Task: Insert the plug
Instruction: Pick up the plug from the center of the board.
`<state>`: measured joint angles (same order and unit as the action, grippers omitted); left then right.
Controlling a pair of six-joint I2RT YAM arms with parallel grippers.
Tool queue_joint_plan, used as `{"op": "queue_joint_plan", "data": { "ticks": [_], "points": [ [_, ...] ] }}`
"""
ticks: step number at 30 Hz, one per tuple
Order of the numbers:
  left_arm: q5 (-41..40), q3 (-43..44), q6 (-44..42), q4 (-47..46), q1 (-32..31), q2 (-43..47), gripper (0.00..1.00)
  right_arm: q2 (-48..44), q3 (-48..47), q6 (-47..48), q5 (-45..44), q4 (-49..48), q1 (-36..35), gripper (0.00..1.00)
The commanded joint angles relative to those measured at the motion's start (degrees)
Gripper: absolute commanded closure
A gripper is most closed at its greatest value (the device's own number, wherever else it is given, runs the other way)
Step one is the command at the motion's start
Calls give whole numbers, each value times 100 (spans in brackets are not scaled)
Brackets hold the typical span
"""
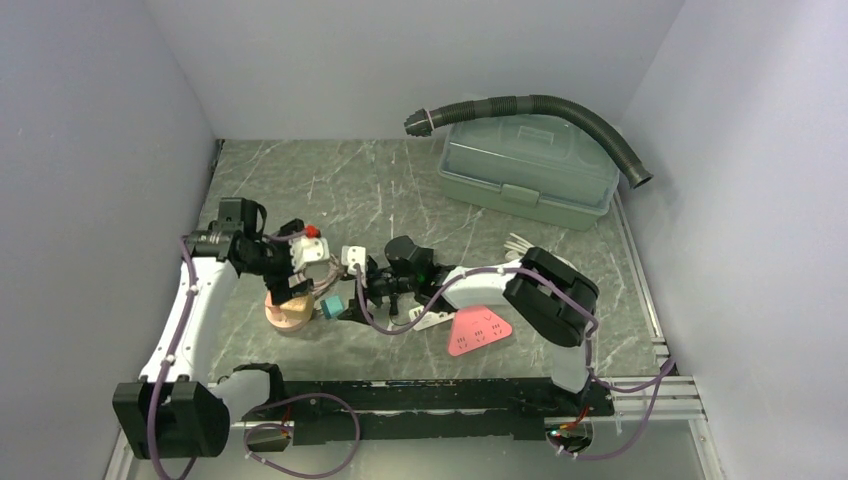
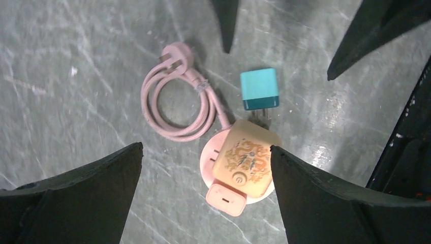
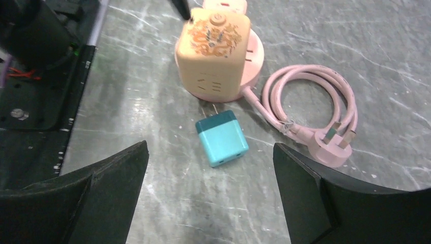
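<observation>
Teal plug [image 3: 222,138] lies at frame centre, prongs toward the pink socket cube [image 3: 213,51] just above it, not inserted; right gripper [image 3: 209,146] fingers spread apart, empty; left gripper [image 2: 206,148] likewise.

- Plain pale grey-lilac walls [image 1: 400,70] close in the back and both sides.
- The tabletop [image 1: 340,190] is grey stone-patterned with white veins, evenly lit and faintly glossy.
- A metal rail [image 1: 643,285] runs along its right edge.
- A translucent grey-green lidded box [image 1: 530,165] sits at the far right, with a black corrugated hose [image 1: 560,104] arching over it.
</observation>
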<state>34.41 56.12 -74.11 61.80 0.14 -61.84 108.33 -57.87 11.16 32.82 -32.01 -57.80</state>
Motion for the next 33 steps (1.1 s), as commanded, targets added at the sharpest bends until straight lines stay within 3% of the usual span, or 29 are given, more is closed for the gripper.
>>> {"op": "queue_joint_plan", "data": {
  "ticks": [1,5,9,14,22,24,29,33],
  "points": [
    [81,507,1199,-248,335,-376,0,374,-241,519,-232,-235,-101,8],
    [64,594,1697,-451,437,-530,0,731,-607,823,-162,-140,-222,15],
    [92,851,1976,-351,525,-698,1,963,-713,1039,-210,-112,-323,15],
    [315,1342,2238,-37,572,-828,9,1285,-906,1101,-287,-174,-386,20],
    [724,1841,2565,336,902,-487,10,1601,-974,1403,-899,-102,-548,28],
    [758,1929,2697,293,969,-401,8,1618,-950,1482,-1047,-41,-548,35],
    [919,2191,2850,410,995,-300,3,1292,-708,1337,-1228,-77,-548,66],
    [1143,2389,2943,398,982,-173,0,648,-254,989,-1307,67,-541,73]
  ]
}}
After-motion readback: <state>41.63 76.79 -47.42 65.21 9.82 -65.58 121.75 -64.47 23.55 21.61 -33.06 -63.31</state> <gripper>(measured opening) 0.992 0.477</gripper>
